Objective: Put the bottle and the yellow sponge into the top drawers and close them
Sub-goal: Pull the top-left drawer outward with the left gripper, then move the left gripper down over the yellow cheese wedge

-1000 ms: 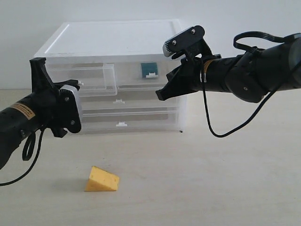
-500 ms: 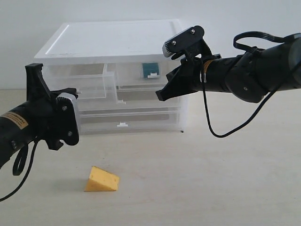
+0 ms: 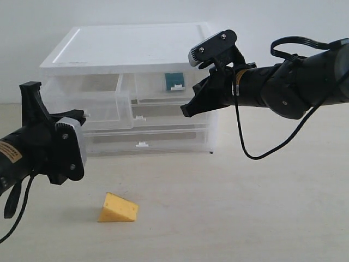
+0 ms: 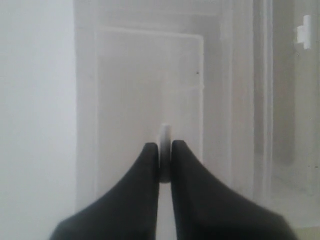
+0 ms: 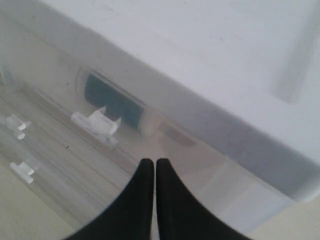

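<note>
Found the left tool (image 3: 80, 114) at the left of the frame, its fingers pinched together on the small white tab handle (image 4: 165, 132) of the top left drawer (image 3: 90, 103). Saw that drawer standing well out from the front of the translucent plastic cabinet (image 3: 131, 49). Found the right tool (image 3: 186, 111) just right of centre, fingers closed against each other and gripping nothing, tip in front of the cabinet just below the top right drawer (image 3: 155, 91); could not tell whether it touched the plastic. Saw the top right drawer sitting flush with the cabinet front, the white pill bottle (image 3: 174, 81) inside it, teal label showing through the plastic behind the drawer's handle. Noted the yellow sponge (image 3: 118, 208) lying on the tabletop (image 3: 245, 207) in the lower left of the frame, in front of the cabinet, well apart from both tools.
</note>
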